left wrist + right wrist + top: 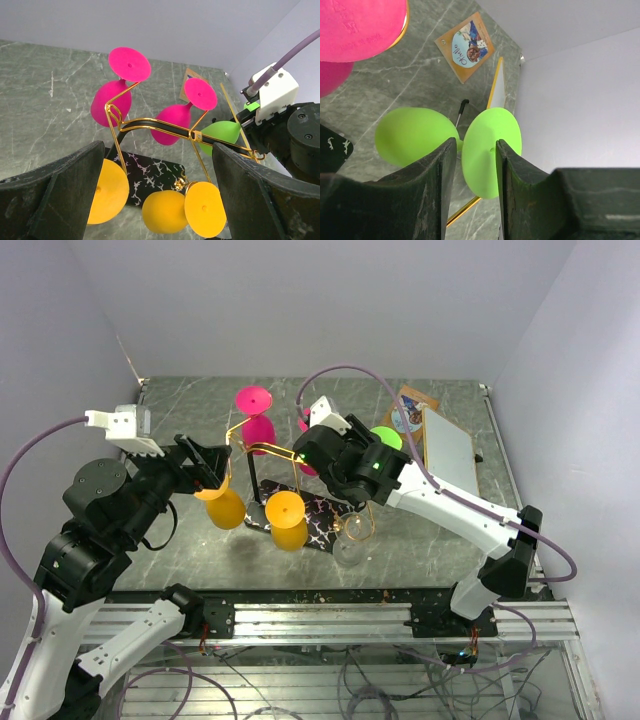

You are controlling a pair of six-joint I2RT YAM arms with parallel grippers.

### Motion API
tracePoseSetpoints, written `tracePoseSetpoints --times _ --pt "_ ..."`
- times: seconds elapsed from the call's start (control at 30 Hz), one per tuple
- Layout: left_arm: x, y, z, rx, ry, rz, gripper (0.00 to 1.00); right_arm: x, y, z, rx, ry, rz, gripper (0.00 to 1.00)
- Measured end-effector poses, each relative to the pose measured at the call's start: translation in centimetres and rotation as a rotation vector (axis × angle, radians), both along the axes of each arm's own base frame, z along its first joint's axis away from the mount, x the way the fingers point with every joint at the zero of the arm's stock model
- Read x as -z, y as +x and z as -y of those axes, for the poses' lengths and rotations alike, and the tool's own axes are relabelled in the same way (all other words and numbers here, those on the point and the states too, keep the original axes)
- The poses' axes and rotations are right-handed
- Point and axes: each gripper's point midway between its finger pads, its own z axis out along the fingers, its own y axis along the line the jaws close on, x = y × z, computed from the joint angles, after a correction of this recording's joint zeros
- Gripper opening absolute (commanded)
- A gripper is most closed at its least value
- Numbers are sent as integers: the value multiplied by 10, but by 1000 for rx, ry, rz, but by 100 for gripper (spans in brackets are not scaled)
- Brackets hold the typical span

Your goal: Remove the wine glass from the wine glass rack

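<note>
The worktop [190, 410] is evenly lit from overhead; soft shadows are cast, and wrist-view foregrounds are slightly blurred.

The left arm [110, 500] reaches forward and inward, the left hand [157, 150] spread wide, while the right arm [450, 505] stretches leftward, the right hand [475, 144] only narrowly parted.
</note>
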Motion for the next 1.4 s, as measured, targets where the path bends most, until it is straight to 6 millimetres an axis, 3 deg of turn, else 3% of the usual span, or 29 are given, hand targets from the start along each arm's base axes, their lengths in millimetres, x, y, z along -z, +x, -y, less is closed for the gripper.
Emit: tracePoseSetpoints --times 0.67,1.4 --pt "0 0 -1 -3 0 0 99 -3 0 5 10 -30 9 2" --pt "-2 -1 -1 -2 -4 5 99 -34 7 14 24 -114 116 0"
